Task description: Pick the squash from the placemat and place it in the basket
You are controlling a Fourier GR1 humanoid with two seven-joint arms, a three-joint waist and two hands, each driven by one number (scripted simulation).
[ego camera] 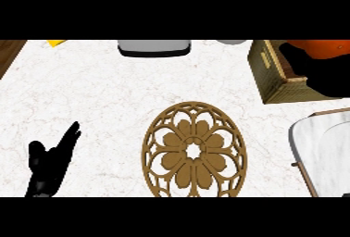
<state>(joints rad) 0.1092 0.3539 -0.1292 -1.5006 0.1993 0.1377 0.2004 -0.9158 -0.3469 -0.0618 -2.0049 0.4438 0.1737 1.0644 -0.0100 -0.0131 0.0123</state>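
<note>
Nearest, at lower left: left hand [49, 162], fingers straight and pointing up, holding nothing, resting on the white marble counter [103, 97]. Beside it, centre: brown openwork placemat [195, 150], bare, nothing lying on it. At right edge: grey rimmed tray or sink [328, 152], partly cut off. Farther back, at upper right: tan woven basket [280, 74], and over it a black shape, probably the right hand [321, 71], wrapped around or covering an orange thing, likely the squash [321, 47]. Fingers there too dark to read; whether holding or let go, cannot tell. At the far edge: grey container [153, 47] and a yellow scrap [56, 42].

Risks, as judgement: letting go above the rim rather than the basket's hollow, sending the squash rolling onto the counter; catching the basket wall while pulling back and dragging it.
</note>
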